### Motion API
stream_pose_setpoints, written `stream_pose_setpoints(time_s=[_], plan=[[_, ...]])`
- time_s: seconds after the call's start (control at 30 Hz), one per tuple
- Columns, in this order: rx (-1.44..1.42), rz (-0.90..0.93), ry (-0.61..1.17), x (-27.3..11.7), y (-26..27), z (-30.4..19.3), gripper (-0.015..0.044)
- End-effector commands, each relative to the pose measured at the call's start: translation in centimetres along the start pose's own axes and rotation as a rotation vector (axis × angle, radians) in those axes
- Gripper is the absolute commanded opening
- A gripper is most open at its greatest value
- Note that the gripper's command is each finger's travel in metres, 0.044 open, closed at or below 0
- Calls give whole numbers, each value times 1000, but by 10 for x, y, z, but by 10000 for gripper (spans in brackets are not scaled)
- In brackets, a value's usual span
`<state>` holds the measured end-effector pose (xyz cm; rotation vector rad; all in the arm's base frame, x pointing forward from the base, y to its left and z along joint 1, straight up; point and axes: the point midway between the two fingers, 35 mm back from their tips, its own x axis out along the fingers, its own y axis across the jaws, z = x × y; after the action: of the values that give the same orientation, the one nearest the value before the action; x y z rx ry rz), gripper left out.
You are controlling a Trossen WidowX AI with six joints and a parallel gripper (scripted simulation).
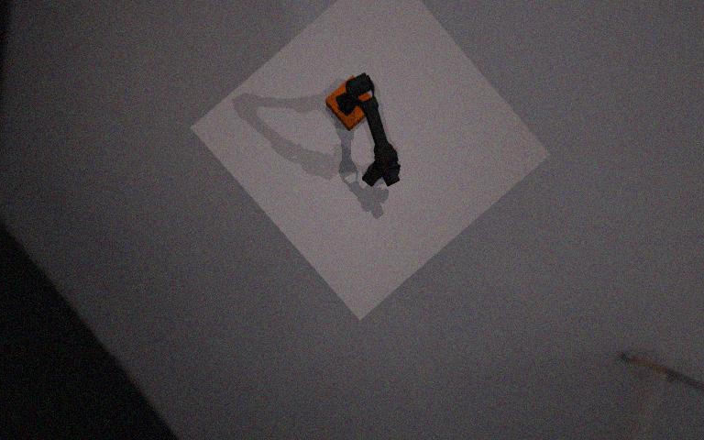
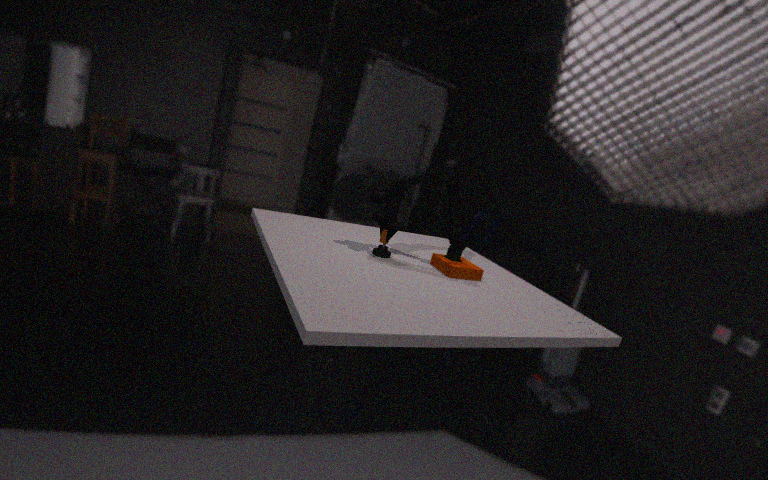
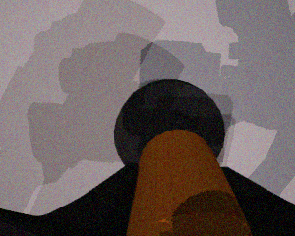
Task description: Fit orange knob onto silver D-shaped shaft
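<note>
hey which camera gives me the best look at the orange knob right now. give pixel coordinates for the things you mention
The wrist view: the orange knob (image 2: 383, 236) (image 3: 179, 182) fills its lower middle, between the tool's fingers, in front of the dark round pedestal (image 2: 381, 252) (image 3: 169, 105). The exterior view shows only a small orange sliver above the pedestal. The top view doesn't show it.
</note>
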<state>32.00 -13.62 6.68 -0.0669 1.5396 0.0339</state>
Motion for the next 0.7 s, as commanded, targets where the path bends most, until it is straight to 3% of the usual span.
stream_pose_setpoints(time_s=[0.0, 0.67], plan=[[-6, -1, 1, 1, 1, -2, 0], [-6, -1, 1, 3, 1, -2, 0]])
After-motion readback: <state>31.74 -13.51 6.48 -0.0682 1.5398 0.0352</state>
